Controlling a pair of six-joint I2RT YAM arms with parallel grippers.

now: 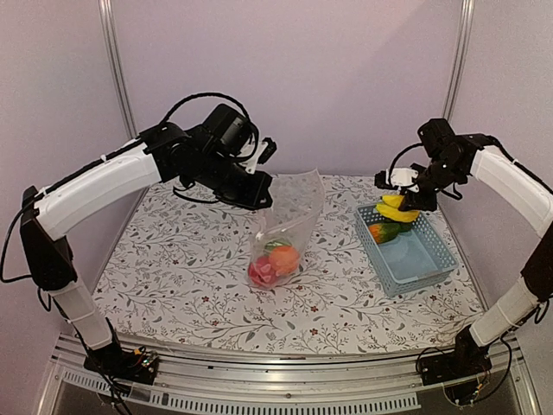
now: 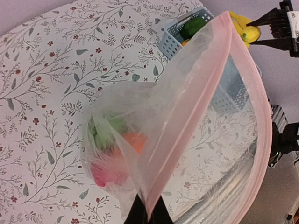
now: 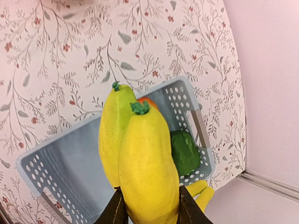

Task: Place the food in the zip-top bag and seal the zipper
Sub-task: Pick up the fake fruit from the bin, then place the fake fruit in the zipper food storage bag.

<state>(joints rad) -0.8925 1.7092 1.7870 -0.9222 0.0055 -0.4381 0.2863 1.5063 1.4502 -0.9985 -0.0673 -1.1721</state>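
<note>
At the centre of the flowered table, the large clear crinkly zip-top bag stands with a red-pink fruit and an orange inside, its pale pink zipper strip unsealed, the left gripper clamped on the mouth edge at the bag's 10 o'clock. Off at its 3 o'clock, the right gripper pinches two yellow toy bananas above the light blue slatted basket holding a green pepper. Judging by the slack mouth, the bananas could snag the rim and fall outside, or tug the film from the left gripper, collapsing the bag.
</note>
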